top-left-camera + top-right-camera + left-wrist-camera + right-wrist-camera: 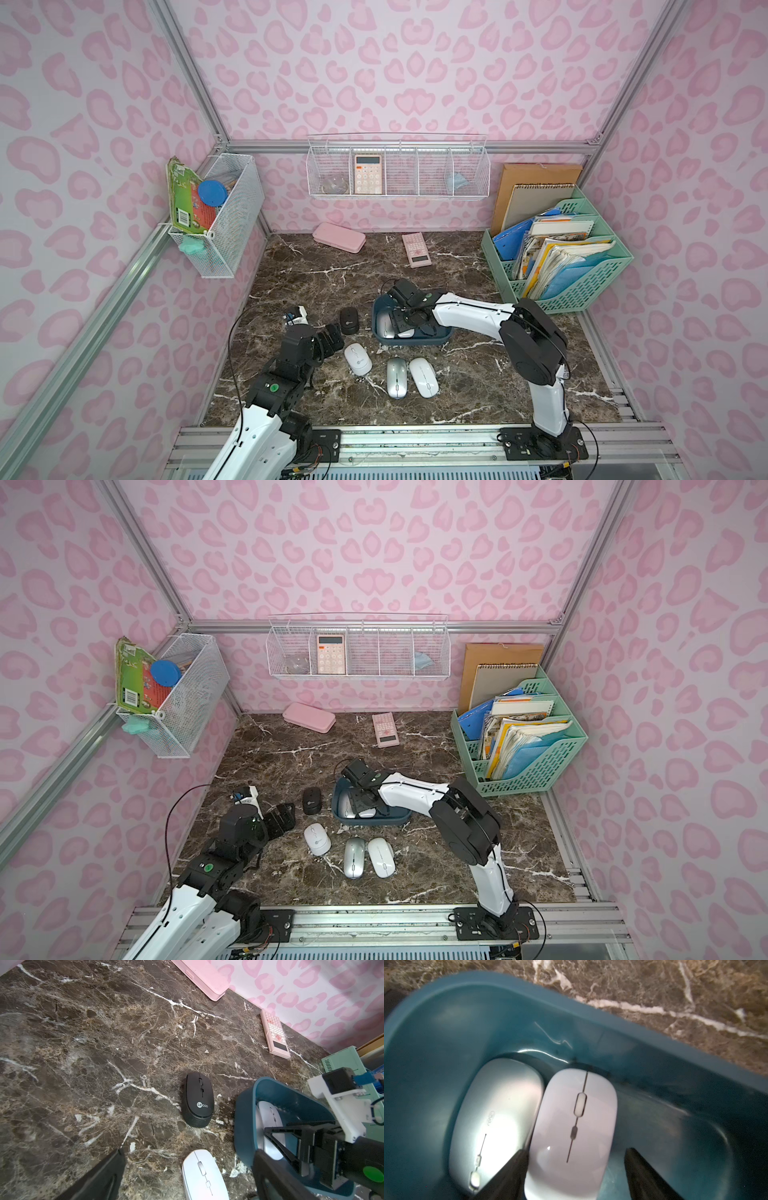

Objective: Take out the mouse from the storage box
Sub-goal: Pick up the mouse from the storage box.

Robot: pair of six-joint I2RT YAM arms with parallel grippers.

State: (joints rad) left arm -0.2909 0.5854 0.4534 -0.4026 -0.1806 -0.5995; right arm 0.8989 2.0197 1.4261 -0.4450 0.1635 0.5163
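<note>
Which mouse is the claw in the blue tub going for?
The white mouse in the storage box, lying beside the silver mouse: the right claw straddles it.

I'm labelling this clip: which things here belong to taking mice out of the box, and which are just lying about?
Job: storage box; boxed white mouse, straddled by the right pincer; boxed silver mouse; on the table, black mouse, rounded white mouse, tabletop silver mouse, slim white mouse.
Lying about: pink case, pink calculator, file rack, back wire basket, side wire basket.
</note>
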